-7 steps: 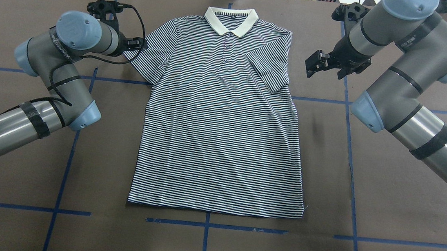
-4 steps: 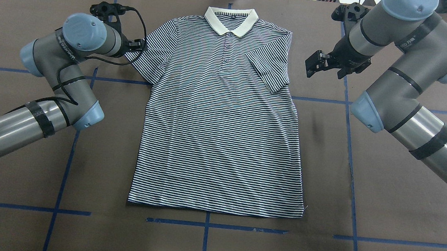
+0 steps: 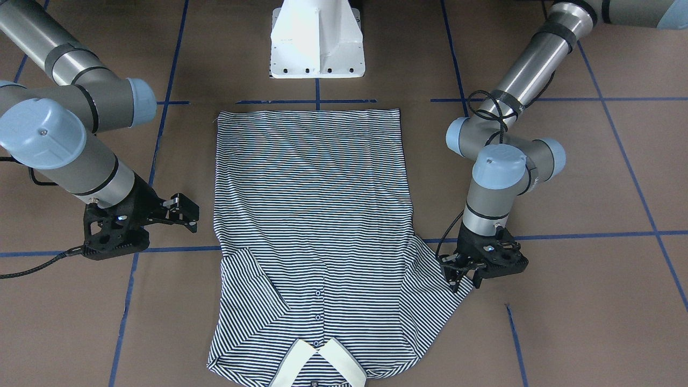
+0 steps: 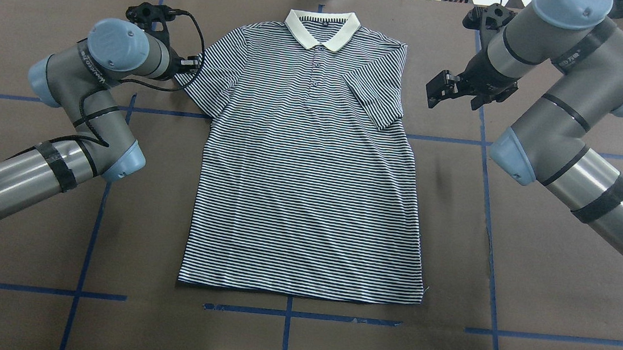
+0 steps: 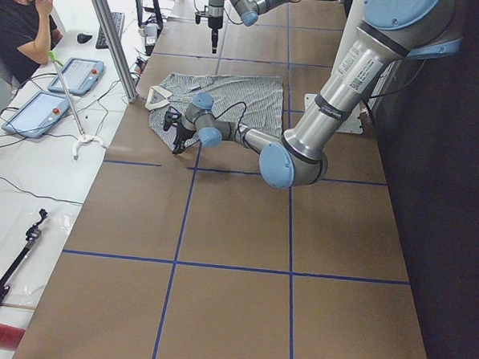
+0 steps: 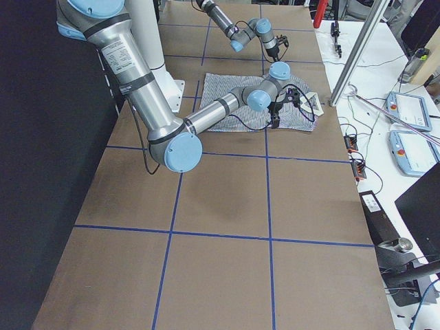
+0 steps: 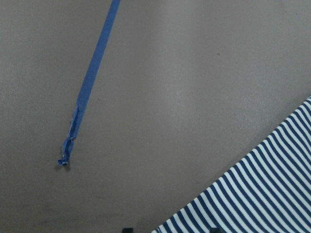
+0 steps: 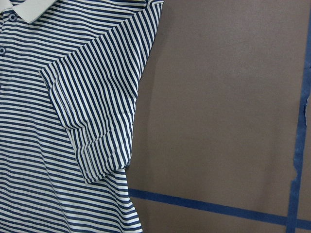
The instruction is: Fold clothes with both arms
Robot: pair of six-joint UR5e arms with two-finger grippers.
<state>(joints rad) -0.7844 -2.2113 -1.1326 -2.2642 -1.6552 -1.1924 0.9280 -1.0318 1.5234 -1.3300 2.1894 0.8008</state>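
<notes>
Brown table [image 4: 508, 274], and on it the shirt [image 4: 310, 186] lies flat and face up, collar [image 4: 321, 27] at the far end from the robot, hem near its base. The right sleeve [image 4: 377, 90], on the robot's right, is folded in over the chest; the left sleeve [image 4: 206, 82] lies spread out.

The left claw [image 3: 461, 273] sits low at that sleeve's outer edge. Its wrist camera shows 2 dark tips apart with the striped edge between them, so I'd call it parted and gripping nothing yet. The right claw [image 4: 438, 91] hangs spread and empty just beside the folded sleeve.

To do this well, I'd say the left should bite both layers at the cuff, close firmly, lift a little, then carry it straight across to mirror the other side without dragging the body askew.
</notes>
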